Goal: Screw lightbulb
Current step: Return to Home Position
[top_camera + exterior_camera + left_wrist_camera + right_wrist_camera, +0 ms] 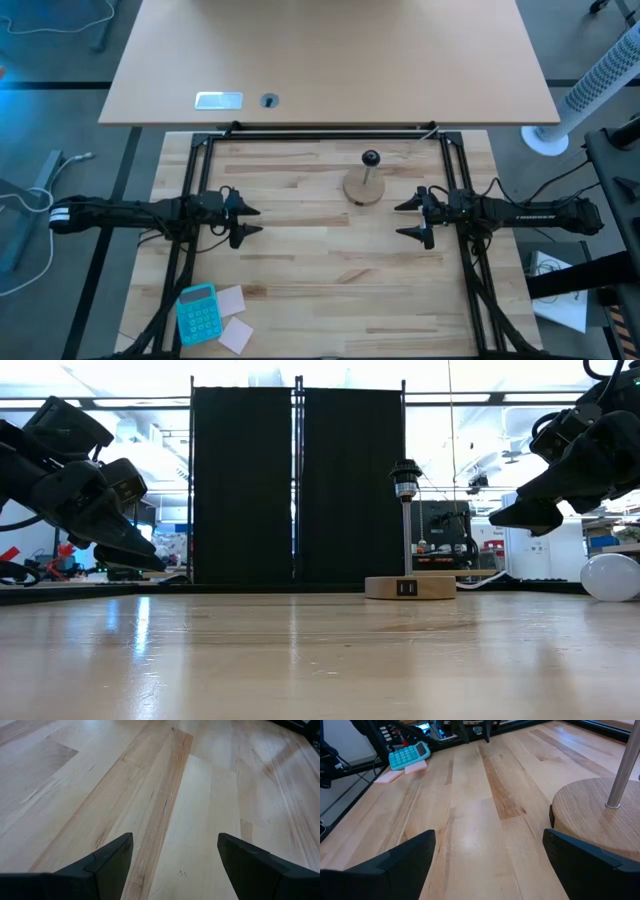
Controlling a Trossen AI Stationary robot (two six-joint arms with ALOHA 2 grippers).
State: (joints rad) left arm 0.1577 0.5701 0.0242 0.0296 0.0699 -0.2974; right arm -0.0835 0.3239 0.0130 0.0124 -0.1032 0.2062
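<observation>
Lightbulb (612, 577) on table (320, 280) | left gripper (258, 221), right gripper (398, 220) well apart (both spread)

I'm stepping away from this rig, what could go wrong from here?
The lightbulb lies loose on the table, below the right gripper in the low view; being round, it might roll or get knocked. The lamp stands close ahead of that open gripper, so a sweep could tip it. The left gripper hangs open at the left.

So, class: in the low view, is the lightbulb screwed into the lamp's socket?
No, the lightbulb lies on the table, apart from the lamp's empty socket.
</observation>
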